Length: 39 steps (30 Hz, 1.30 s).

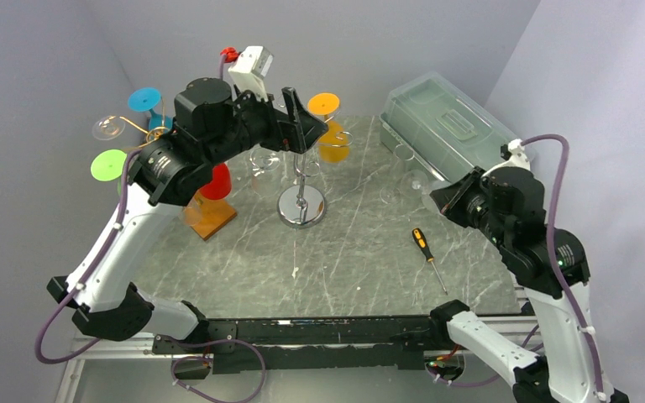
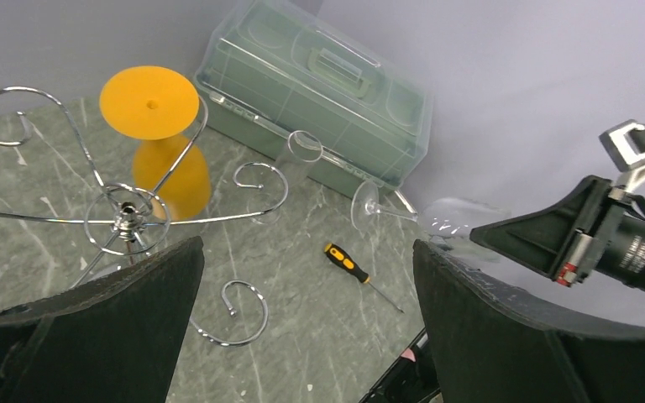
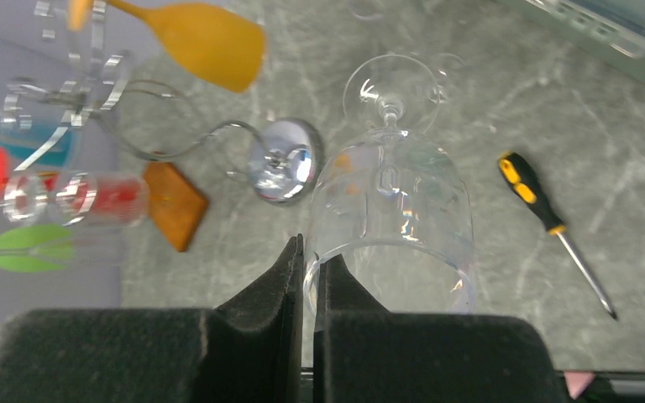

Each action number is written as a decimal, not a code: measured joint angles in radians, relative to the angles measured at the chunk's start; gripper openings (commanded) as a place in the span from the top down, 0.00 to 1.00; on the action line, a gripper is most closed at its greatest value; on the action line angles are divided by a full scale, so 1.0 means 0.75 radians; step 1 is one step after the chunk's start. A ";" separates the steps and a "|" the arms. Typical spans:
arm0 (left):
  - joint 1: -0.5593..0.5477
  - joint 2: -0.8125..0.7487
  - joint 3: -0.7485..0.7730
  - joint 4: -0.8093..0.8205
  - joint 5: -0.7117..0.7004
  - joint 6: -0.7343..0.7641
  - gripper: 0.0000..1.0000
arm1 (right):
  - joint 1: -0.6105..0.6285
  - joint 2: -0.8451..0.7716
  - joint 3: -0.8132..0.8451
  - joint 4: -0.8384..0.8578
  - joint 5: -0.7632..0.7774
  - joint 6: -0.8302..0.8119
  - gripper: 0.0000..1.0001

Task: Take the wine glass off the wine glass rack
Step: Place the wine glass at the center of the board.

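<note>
My right gripper (image 3: 309,252) is shut on the rim of a clear wine glass (image 3: 390,193), one finger inside the bowl and one outside. It holds the glass tilted above the table, foot pointing away, right of and apart from the chrome rack (image 1: 301,206). The glass also shows in the top view (image 1: 411,180) and the left wrist view (image 2: 437,220). My left gripper (image 2: 306,252) is open and empty, held high over the rack's hooks (image 2: 126,220). An orange glass (image 1: 329,126) hangs on the rack.
A yellow-and-black screwdriver (image 1: 424,248) lies on the marble table right of the rack. A clear plastic box (image 1: 441,122) stands at the back right. Blue (image 1: 147,105), green (image 1: 107,164) and red (image 1: 215,180) glasses and an orange-brown square (image 1: 210,217) are on the left.
</note>
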 measured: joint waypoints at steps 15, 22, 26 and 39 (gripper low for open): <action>-0.005 -0.044 0.001 -0.118 -0.135 0.119 0.01 | -0.189 0.378 -0.223 0.066 0.037 -0.126 1.00; -0.005 -0.067 0.001 -0.125 -0.207 0.159 0.00 | -0.329 0.510 -0.222 0.182 -0.077 -0.208 1.00; -0.005 -0.066 0.001 -0.131 -0.241 0.182 0.00 | -0.376 0.593 -0.219 0.219 -0.137 -0.235 1.00; -0.004 -0.064 0.000 -0.155 -0.301 0.219 0.01 | -0.411 0.722 -0.213 0.262 -0.216 -0.273 1.00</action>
